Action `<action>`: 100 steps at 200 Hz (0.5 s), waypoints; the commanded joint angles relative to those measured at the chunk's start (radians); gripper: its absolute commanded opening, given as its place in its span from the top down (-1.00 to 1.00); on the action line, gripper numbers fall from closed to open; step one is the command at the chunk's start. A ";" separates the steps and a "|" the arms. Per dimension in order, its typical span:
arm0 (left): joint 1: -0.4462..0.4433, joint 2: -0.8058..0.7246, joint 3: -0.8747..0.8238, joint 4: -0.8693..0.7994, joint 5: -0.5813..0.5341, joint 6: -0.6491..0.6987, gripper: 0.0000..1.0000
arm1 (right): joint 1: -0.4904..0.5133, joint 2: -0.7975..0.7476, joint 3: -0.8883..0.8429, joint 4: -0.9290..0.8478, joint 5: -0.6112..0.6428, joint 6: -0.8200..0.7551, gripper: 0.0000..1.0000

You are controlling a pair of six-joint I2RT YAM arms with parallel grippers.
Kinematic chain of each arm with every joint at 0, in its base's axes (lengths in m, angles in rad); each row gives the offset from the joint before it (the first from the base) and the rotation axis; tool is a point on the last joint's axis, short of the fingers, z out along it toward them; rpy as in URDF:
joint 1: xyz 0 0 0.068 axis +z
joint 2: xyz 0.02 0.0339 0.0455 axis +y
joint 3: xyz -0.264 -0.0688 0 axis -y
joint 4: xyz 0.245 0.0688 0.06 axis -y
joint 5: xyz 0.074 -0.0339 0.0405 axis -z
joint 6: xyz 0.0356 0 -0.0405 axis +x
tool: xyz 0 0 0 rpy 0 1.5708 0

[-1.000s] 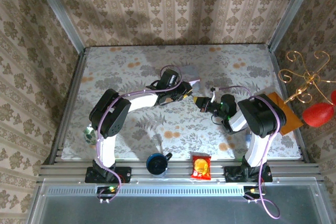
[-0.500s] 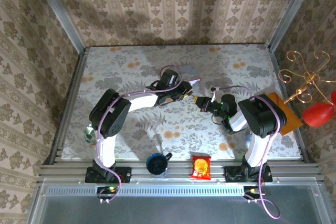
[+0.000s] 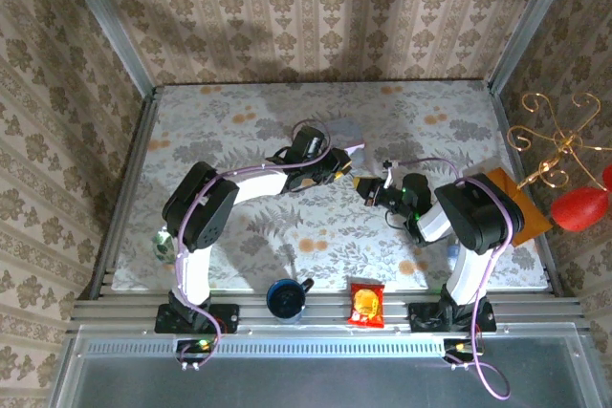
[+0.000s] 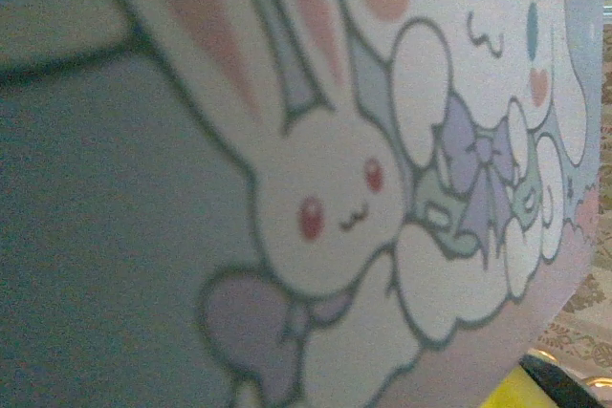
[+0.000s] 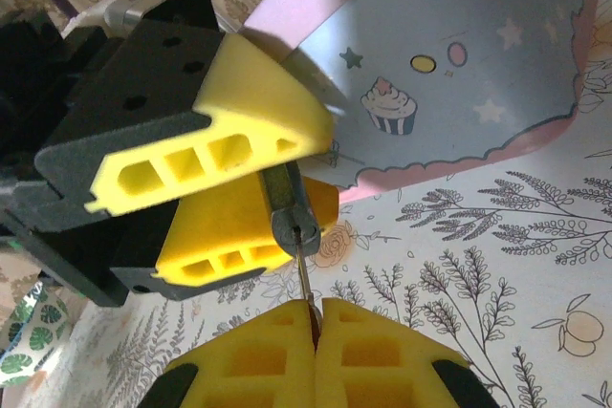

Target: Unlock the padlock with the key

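Yellow-padded throughout: clamps the padlock (image 5: 284, 200) mid-frame in the left gripper (image 5: 298, 177), bracing it; pinches the key (image 5: 304, 276) in the right gripper (image 5: 315, 324) below, aimed for turning.

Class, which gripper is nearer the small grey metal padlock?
Left. The left gripper clamps the small grey metal padlock between its fingers; the right gripper sits just clear, shut on the thin metal key touching it.
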 commanded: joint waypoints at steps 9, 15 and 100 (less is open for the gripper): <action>-0.011 -0.053 0.018 0.072 0.065 -0.043 1.00 | 0.026 -0.039 -0.032 -0.027 0.000 -0.072 1.00; -0.011 -0.053 0.019 0.073 0.066 -0.047 1.00 | 0.026 -0.044 -0.037 -0.029 0.001 -0.075 1.00; -0.007 -0.073 0.001 0.072 0.088 -0.054 1.00 | -0.044 -0.041 -0.049 0.023 -0.065 -0.040 1.00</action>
